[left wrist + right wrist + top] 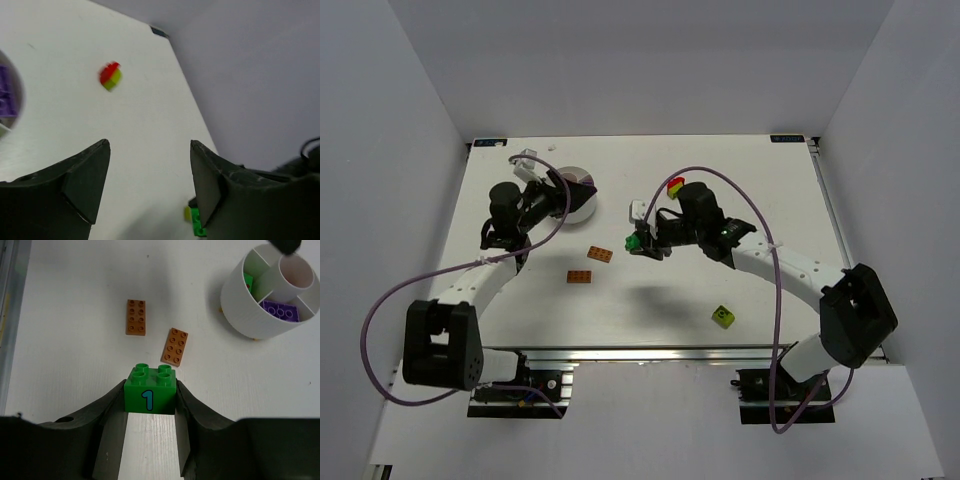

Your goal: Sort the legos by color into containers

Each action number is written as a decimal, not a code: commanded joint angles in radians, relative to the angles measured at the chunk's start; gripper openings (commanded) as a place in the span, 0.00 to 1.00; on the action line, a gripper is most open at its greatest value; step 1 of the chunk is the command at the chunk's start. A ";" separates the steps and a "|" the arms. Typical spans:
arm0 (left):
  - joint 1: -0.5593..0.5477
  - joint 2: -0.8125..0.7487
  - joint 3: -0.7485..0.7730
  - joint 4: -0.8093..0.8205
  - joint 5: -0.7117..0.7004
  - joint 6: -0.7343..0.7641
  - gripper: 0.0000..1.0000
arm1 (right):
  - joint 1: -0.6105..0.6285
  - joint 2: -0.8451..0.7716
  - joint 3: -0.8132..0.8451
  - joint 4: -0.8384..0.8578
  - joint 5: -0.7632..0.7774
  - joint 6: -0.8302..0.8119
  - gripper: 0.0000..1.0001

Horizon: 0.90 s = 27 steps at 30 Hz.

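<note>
Between the jaws of my right gripper (150, 389) I grip the green studded plastic cube (150, 396); two flat orange plastic plates (135, 317) lie just ahead; left gripper (150, 145) gapes empty.

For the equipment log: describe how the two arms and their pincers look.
The left arm and right arm have white links and black joints, each trailing a purple cable. The left pincer and right pincer are matte black with broad wedge-shaped fingers.

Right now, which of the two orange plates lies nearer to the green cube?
The slanted orange plate, on the white dish's side. It lies just past the green cube; the straight orange plate lies farther off.
</note>
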 commanded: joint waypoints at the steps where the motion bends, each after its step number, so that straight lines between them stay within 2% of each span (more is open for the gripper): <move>1: -0.005 0.034 -0.009 0.240 0.333 -0.257 0.74 | 0.015 -0.044 -0.033 0.093 -0.073 -0.106 0.01; 3: -0.010 0.040 -0.018 0.293 0.348 -0.295 0.74 | 0.015 -0.087 -0.105 0.142 -0.118 -0.194 0.05; 7: -0.048 0.047 -0.044 0.429 0.393 -0.360 0.77 | 0.015 -0.167 -0.249 0.294 -0.176 -0.223 0.06; 10: -0.121 0.053 -0.038 0.428 0.422 -0.334 0.80 | 0.013 -0.199 -0.320 0.444 -0.133 -0.142 0.02; 14: -0.193 0.079 -0.043 0.451 0.445 -0.321 0.80 | -0.016 -0.262 -0.412 0.598 -0.102 -0.062 0.04; 18: -0.246 0.108 -0.065 0.601 0.468 -0.381 0.79 | -0.033 -0.339 -0.525 0.847 -0.038 0.048 0.03; 23: -0.273 0.123 -0.078 0.637 0.467 -0.397 0.77 | -0.057 -0.353 -0.575 0.952 -0.021 0.163 0.00; 25: -0.273 0.117 -0.078 0.637 0.462 -0.380 0.72 | -0.060 -0.341 -0.567 0.951 -0.007 0.207 0.00; 26: -0.266 0.109 -0.070 0.617 0.450 -0.357 0.72 | -0.060 -0.328 -0.537 0.930 0.047 0.240 0.00; 27: -0.260 0.074 -0.061 0.503 0.431 -0.322 0.72 | -0.060 -0.284 -0.508 0.904 0.086 0.276 0.00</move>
